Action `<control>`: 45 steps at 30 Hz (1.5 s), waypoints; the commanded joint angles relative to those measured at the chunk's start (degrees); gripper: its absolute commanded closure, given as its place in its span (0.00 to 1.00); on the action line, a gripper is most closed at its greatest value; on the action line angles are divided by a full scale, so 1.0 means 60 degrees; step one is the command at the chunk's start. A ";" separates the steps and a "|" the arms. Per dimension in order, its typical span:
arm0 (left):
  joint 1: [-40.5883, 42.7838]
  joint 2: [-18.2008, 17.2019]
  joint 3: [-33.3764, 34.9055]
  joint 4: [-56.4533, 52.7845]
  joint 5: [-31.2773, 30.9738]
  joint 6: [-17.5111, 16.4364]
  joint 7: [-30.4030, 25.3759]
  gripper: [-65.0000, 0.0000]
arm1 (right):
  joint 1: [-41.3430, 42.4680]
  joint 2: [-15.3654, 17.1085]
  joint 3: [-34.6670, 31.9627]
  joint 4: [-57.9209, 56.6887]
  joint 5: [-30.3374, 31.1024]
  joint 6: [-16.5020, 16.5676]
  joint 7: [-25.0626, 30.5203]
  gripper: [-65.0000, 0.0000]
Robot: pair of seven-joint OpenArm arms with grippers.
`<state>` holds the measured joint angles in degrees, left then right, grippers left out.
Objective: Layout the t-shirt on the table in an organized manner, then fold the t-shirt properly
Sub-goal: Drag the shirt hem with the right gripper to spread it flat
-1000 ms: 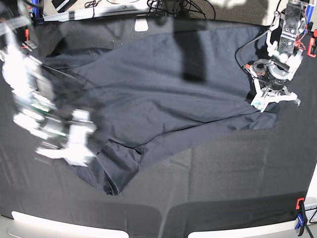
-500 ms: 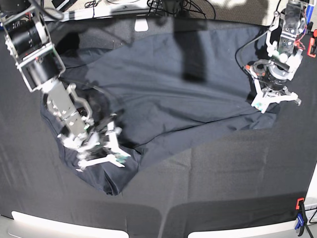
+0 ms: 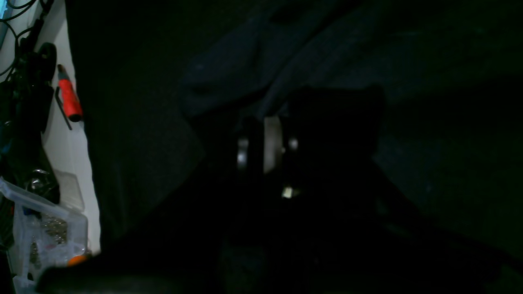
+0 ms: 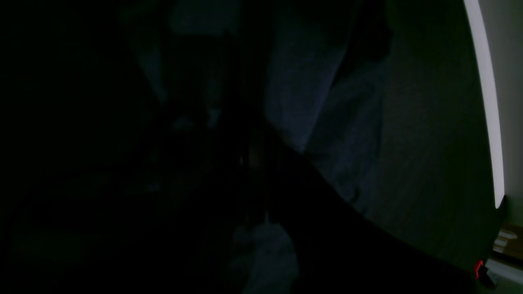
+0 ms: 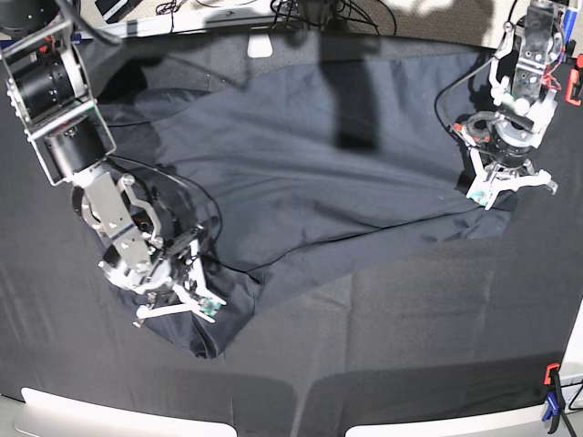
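The dark grey t-shirt (image 5: pixel 319 155) lies spread and wrinkled across the black-clothed table (image 5: pixel 410 346). Its lower left corner is folded into a flap. My right gripper (image 5: pixel 178 305) moves down above that flap and is shut, with cloth bunched at its tips. In the dark right wrist view, folds of the t-shirt (image 4: pixel 298 102) run up to the right gripper (image 4: pixel 249 159). My left gripper (image 5: pixel 507 187) sits at the shirt's right edge, shut on the fabric. The left wrist view shows a fold of the t-shirt (image 3: pixel 253 69) running into the closed left gripper (image 3: pixel 265 139).
An orange clamp (image 5: pixel 574 86) and a blue clamp (image 5: pixel 553 401) sit on the right edge. Cables (image 5: pixel 328 14) lie behind the back edge. The pale rim (image 5: pixel 118 419) runs along the front. A red-handled tool (image 3: pixel 69 96) and a clear plastic box (image 3: pixel 45 228) lie beyond the table.
My right arm swept in from the left, came down above the shirt's lower left flap and shut its jaws. The left gripper stayed almost still on the right edge.
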<state>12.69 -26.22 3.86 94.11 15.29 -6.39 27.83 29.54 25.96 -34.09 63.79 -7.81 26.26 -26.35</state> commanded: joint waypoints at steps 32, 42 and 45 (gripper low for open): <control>-0.0106 -0.0131 -0.0073 0.0153 0.0117 0.0812 -0.0372 1.00 | 0.2146 -0.1202 0.0117 -0.3195 0.2167 -0.0710 -0.0605 1.00; -0.0106 -0.0131 -0.0073 0.0153 0.0113 0.0812 -0.0372 1.00 | 0.2448 -0.1016 0.0117 -0.2616 0.2153 -0.1016 -0.1891 0.70; -0.0106 -0.0131 -0.0073 0.0153 0.0117 0.0812 -0.0372 1.00 | 0.2481 -0.0958 0.0117 -0.2619 0.2197 -0.0867 -0.1650 0.50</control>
<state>12.69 -26.24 3.79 94.11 15.46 -2.76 26.81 42.24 19.86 -33.71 47.16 5.56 21.04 -37.21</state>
